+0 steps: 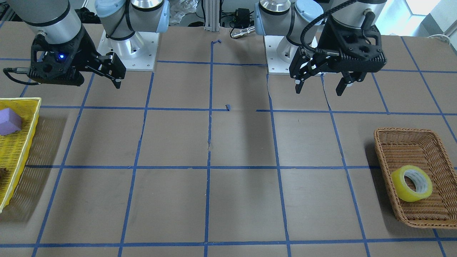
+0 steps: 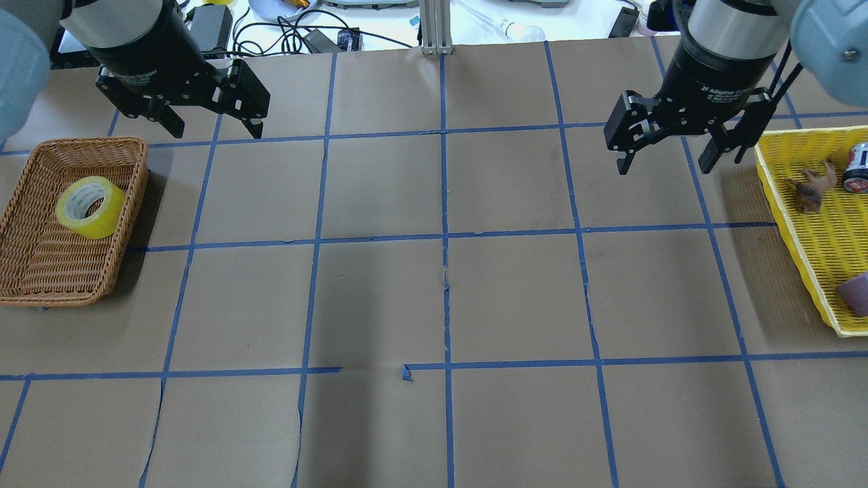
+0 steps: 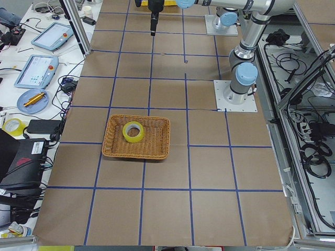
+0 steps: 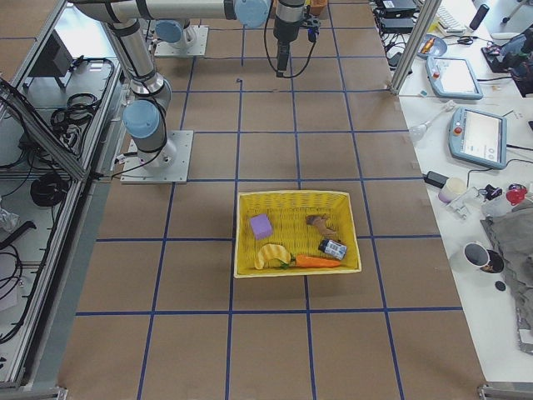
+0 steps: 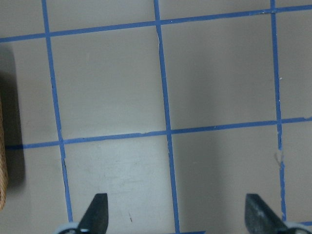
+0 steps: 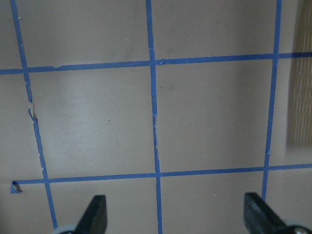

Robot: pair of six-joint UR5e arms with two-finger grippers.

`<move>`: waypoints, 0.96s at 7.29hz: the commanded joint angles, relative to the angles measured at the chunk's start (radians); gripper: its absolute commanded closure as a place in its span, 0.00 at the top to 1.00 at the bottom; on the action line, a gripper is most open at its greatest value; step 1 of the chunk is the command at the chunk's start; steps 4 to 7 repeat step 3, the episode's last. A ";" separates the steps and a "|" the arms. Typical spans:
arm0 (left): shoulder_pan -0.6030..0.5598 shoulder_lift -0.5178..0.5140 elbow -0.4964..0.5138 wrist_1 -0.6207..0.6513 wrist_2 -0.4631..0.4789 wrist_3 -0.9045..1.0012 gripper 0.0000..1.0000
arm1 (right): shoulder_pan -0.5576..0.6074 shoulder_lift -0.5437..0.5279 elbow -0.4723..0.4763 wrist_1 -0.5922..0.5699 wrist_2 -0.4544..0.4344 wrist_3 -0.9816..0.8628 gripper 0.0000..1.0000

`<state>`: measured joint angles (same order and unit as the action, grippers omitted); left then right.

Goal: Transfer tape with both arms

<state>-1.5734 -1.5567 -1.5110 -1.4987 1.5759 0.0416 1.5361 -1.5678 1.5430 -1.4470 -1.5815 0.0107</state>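
Quick rundown. The tape (image 2: 89,207) is sitting in a brown wicker basket (image 2: 88,141) at the left end of the bench, in the half of the basket nearer the operators' edge. It's lying flat, so you can look into the white core. Nothing is touching it.

The left gripper (image 1: 318,91) hangs in the air above the bench, pointing down, with its jaws spread wide and nothing between them. It's well apart from the basket and the tape. In the left wrist view the two fingertips (image 5: 97,212) show at the bottom corners, with only brown paper and blue grid lines (image 2: 444,203) under them. A sliver of the wicker basket shows at the left edge of that view.

The right gripper (image 2: 663,166) is the same deal on the other side: up high, jaws wide apart, empty. Its wrist view shows the fingertips (image 6: 95,212) far apart over bare paper and grid tape.

Down at the right end of the bench there's a yellow basket (image 4: 291,196) holding a purple block (image 4: 261,226), a banana (image 4: 272,254), a carrot (image 4: 316,261), a small can (image 4: 335,248) and a brown figure (image 4: 319,222) that's too small to make out. The right gripper hovers near that basket's operator-side corner in the overhead view, not touching it.
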 commanded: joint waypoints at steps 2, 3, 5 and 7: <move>0.001 -0.002 -0.012 0.025 0.004 0.003 1.00 | -0.001 0.000 0.000 -0.001 0.000 0.000 1.00; 0.001 -0.002 -0.014 0.025 0.004 0.003 1.00 | 0.001 0.000 0.000 0.002 0.000 0.000 1.00; 0.001 -0.002 -0.014 0.025 0.004 0.003 1.00 | 0.001 0.000 0.000 0.002 0.000 0.000 1.00; 0.001 -0.002 -0.014 0.025 0.004 0.003 1.00 | 0.001 0.000 0.000 0.002 0.000 0.000 1.00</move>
